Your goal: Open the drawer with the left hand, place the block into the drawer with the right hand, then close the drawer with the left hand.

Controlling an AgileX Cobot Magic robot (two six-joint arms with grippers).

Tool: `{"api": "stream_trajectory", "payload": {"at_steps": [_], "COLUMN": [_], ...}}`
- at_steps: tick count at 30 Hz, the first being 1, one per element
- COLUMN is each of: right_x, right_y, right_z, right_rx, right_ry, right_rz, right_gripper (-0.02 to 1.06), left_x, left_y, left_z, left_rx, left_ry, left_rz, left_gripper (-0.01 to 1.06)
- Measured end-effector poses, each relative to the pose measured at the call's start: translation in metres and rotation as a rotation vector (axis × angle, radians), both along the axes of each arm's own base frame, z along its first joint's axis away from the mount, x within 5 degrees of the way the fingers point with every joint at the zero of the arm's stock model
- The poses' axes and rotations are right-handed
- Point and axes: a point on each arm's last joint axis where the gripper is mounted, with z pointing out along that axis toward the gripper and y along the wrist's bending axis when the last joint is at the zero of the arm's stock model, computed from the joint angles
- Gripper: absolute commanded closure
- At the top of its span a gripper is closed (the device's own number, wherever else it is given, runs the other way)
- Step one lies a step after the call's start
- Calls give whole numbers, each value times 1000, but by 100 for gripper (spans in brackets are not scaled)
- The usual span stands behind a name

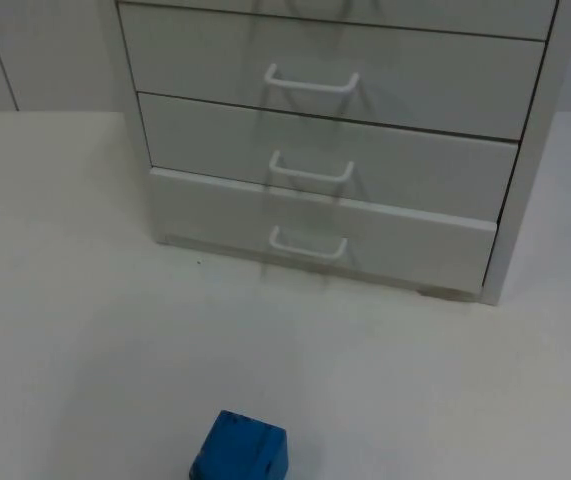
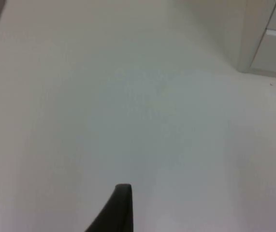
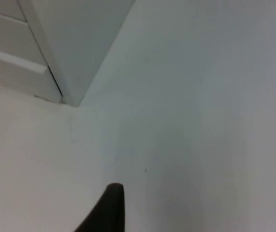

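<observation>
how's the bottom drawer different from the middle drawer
The bottom drawer sticks out slightly from the cabinet; the middle drawer sits flush. The bottom drawer's front looks about as tall as the middle drawer's. Both are white, with matching white loop handles.

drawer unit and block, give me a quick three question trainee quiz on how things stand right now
1. True or false: the blue block is already inside a drawer.
2. How many drawer handles show on the drawer unit in the top view?
3. Which drawer front stands slightly proud of the others: A upper, B middle, C bottom drawer?

Key: 1 false, it lies on the table in front of the unit. 2 three. 3 C.
</observation>
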Motion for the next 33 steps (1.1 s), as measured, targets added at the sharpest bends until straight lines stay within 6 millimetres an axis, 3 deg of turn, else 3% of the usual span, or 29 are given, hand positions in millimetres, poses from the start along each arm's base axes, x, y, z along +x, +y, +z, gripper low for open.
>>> {"api": "stream_trajectory", "payload": {"at_steps": [7, 16, 19, 21, 33], "right_x": [17, 19, 19, 19, 20], "right_y": [1, 1, 1, 1, 1], "right_z": [-10, -9, -9, -9, -8], "right_rx": [-3, -3, -3, -3, -3], "right_ry": [77, 54, 54, 52, 46], "right_rz": [-1, 1, 1, 1, 1], "right_gripper": [-1, -1, -1, -1, -1], "left_x": [23, 47, 59, 62, 97], "left_y": [-4, -17, -22, -25, -56], "left_z": [-4, -7, -1, 2, -9], "left_rx": [-21, -4, 18, 39, 301], "left_ry": [32, 58, 38, 23, -34], "left_rz": [-53, -256, -366, -408, -772], "left_gripper": [0, 1, 13, 19, 20]}}
